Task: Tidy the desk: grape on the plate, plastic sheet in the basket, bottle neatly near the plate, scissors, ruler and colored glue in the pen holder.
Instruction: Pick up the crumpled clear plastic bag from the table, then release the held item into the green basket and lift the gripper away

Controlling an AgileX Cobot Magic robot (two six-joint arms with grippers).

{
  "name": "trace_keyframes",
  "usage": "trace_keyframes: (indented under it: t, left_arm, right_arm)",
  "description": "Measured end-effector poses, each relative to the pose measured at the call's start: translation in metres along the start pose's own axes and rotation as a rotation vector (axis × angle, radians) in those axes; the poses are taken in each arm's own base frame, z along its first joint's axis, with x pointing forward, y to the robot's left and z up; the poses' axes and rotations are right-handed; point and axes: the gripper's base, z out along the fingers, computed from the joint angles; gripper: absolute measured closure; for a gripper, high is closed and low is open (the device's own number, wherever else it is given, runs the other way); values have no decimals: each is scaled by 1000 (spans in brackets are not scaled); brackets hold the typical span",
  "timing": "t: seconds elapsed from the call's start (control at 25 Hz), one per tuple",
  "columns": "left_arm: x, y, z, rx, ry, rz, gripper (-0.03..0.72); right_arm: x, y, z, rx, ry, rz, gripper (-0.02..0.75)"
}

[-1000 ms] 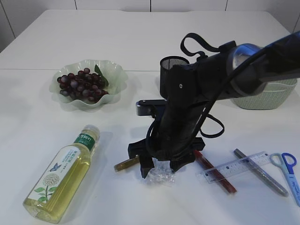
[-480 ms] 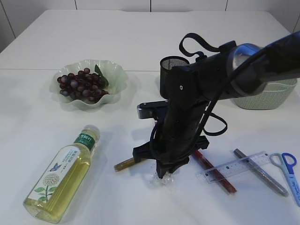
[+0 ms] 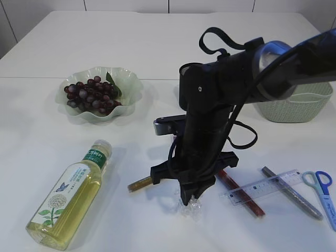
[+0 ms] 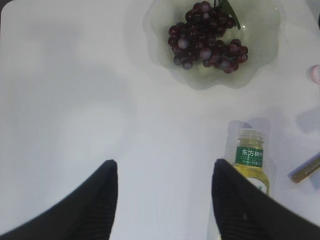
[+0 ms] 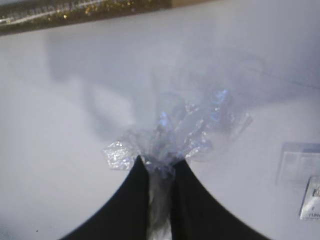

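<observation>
Bottle (image 3: pixel 70 200) lies toward the surface's (image 3: pixel 157 47) front-left corner with bare room around it, left gripper (image 4: pixel 162 172) jaws apart above bare surface, right gripper (image 3: pixel 190 198) jaws clamped on the crumpled plastic sheet (image 5: pixel 180 131) near the front edge, mid-width.

The right arm (image 3: pixel 210 126) hides most of the pen holder (image 3: pixel 190 71), part of the basket (image 3: pixel 294 107) and the upper ends of the gold glue stick (image 3: pixel 140 184) and red glue stick (image 3: pixel 242 195). The scissors (image 3: pixel 323 189) run off the exterior view's right edge. In the right wrist view the plastic sheet (image 5: pixel 175 135) is blurred, its lower part lost between the dark fingers (image 5: pixel 127 205). The left wrist view crops the bottle (image 4: pixel 249 160) at the bottom, and a pink thing (image 4: pixel 315 74) at the right edge is too cut off to name
</observation>
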Motion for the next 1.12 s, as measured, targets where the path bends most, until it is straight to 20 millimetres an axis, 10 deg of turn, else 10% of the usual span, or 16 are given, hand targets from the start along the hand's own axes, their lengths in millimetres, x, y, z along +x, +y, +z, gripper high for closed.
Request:
trace_keyframes:
  t: [0.24, 0.68, 1.12]
  left_arm:
    - [0, 0, 0, -5, 0, 2, 254]
    - [0, 0, 0, -5, 0, 2, 255]
    - [0, 0, 0, -5, 0, 2, 255]
  right_arm:
    - [-1, 5, -21, -5, 35, -10, 660]
    - [-37, 10, -119, 55, -212, -53, 666]
    - [-67, -114, -231, 147, -562, 231, 669]
